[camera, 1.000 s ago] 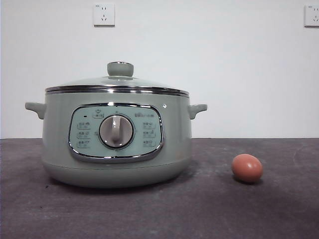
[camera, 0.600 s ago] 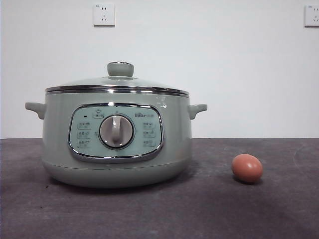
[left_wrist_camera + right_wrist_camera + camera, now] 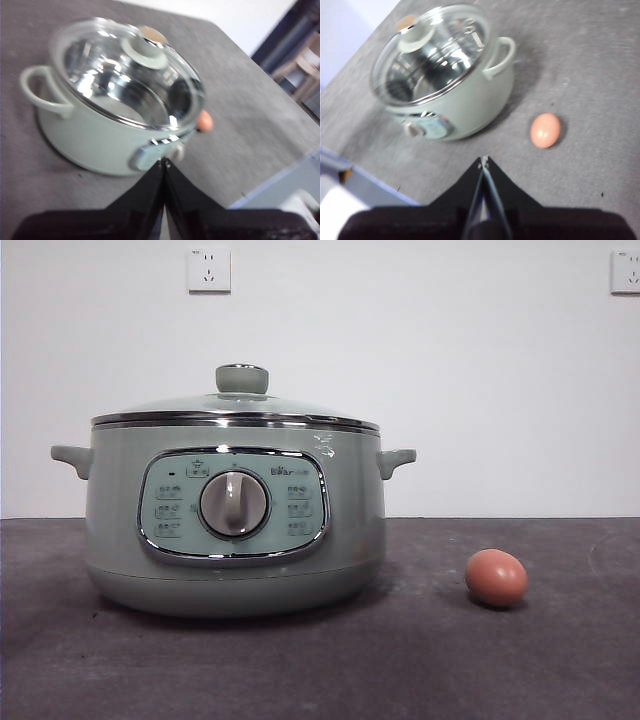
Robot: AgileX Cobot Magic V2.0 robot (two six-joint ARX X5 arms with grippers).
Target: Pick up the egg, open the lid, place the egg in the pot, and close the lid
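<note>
A: Starting left, what have you got?
B: Your pot (image 3: 234,525) sits left on the dark table (image 3: 420,660), lid (image 3: 236,408) seated on it. Egg (image 3: 496,577) lies right of it, apart, on the table.
A: Grippers?
B: Your left gripper (image 3: 164,162) and right gripper (image 3: 483,161) both hang above, jaws pressed together, holding nothing.

We see a dark grey, slightly fuzzy tabletop (image 3: 300,670) carrying two things. The pot (image 3: 235,515) stands upright on it, its control panel turned toward the front camera. The egg (image 3: 495,577) lies on its side on the bare surface, apart from the pot. Both lie ahead of the right pincer (image 3: 483,161), the egg nearer to it; from the left pincer (image 3: 164,162), the egg peeks out beyond the pot.
</note>
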